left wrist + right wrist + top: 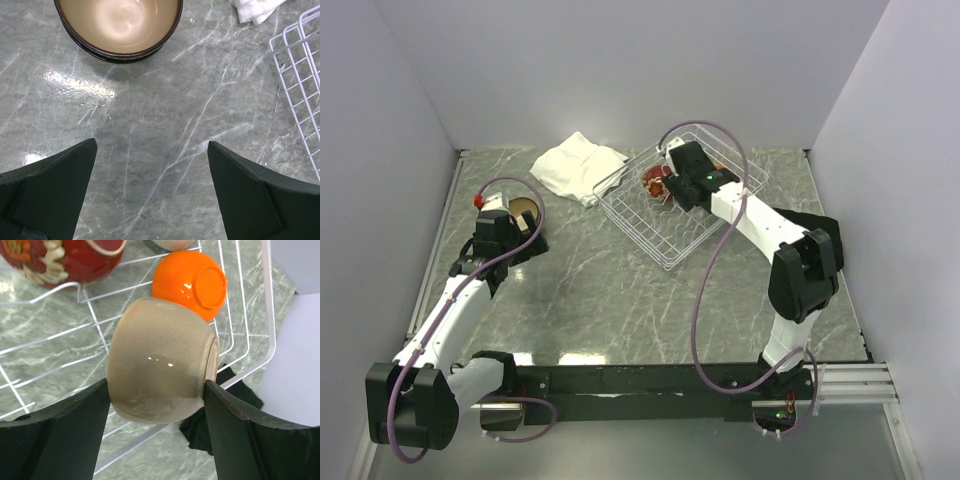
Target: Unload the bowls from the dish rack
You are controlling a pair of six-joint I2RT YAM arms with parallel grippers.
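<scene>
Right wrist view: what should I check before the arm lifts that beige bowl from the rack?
1. Right claw closed on both sides of the beige bowl: ok.
2. Beige bowl clear of the orange bowl: cannot tell.
3. Beige bowl free of the dish rack wires: cannot tell.
4. Left claw open, away from the dish rack: ok.
5. Stacked bowls upright on the table: ok.

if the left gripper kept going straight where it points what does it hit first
Probably the bare table, just short of the tan bowl; the open left gripper looks angled down, but depth is unclear.
</scene>
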